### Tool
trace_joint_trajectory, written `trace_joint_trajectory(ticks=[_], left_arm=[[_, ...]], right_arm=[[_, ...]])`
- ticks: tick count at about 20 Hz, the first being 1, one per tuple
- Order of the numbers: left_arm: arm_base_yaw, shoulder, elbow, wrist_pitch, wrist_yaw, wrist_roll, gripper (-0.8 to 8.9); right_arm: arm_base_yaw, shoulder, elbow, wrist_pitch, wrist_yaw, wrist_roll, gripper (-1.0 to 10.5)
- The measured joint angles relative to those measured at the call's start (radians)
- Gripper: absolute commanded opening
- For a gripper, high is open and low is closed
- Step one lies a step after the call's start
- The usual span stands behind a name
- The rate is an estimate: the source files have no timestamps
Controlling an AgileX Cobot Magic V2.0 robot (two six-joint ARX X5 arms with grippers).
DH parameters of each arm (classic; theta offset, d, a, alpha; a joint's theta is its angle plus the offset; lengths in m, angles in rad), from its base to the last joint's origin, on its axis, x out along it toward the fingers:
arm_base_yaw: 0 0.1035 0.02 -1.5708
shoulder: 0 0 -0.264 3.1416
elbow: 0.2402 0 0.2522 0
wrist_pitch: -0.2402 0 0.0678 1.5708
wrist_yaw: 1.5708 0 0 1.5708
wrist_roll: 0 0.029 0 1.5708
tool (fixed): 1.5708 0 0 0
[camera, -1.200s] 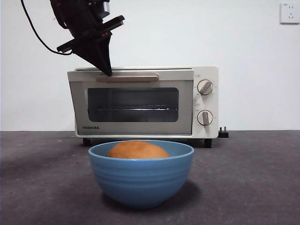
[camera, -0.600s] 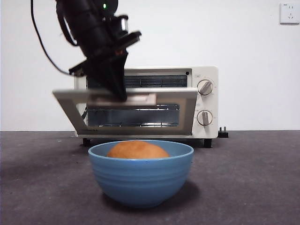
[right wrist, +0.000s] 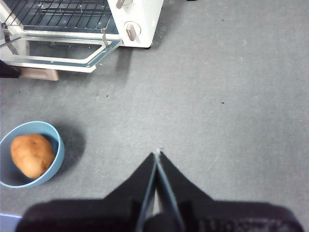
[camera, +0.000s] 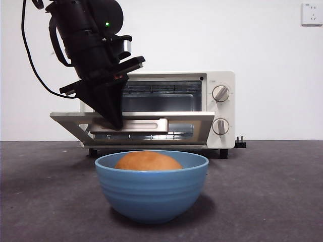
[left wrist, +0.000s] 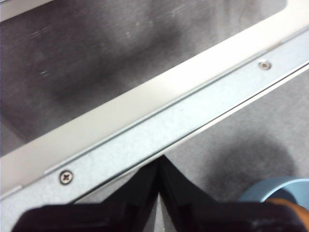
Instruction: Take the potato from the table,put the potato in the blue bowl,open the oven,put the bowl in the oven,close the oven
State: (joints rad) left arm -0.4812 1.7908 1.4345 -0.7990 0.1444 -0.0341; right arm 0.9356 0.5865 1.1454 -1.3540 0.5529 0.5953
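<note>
The left claw (camera: 117,122), jaws together, presses on the oven (camera: 222,108) door's handle (camera: 132,125), door partly down; the bowl (camera: 152,194) holding the potato (camera: 148,161) sits on the table (camera: 272,196) just before the door; the right claw (right wrist: 157,157), jaws together, hovers apart.

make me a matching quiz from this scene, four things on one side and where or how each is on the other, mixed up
Things:
1. potato
2. oven door
3. left gripper
4. right gripper

States:
A. above bare table, jaws shut
B. in the blue bowl
C. at the door handle
D. swung partly down, still slanted

Pairs: 1-B, 2-D, 3-C, 4-A
</note>
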Motion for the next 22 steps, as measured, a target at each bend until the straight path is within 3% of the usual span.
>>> trace_joint_trajectory(ticks=[11,22], left_arm=[[-0.014,0.0,-0.015,-0.007,-0.024,0.002,-0.06],[-0.013,-0.015,-0.056,-0.091,-0.01,0.065,-0.06]], right_arm=[[0.0,0.0,0.0,0.0,0.0,0.0,-0.1],[0.0,0.0,0.0,-0.002,-0.034,0.001,-0.1]])
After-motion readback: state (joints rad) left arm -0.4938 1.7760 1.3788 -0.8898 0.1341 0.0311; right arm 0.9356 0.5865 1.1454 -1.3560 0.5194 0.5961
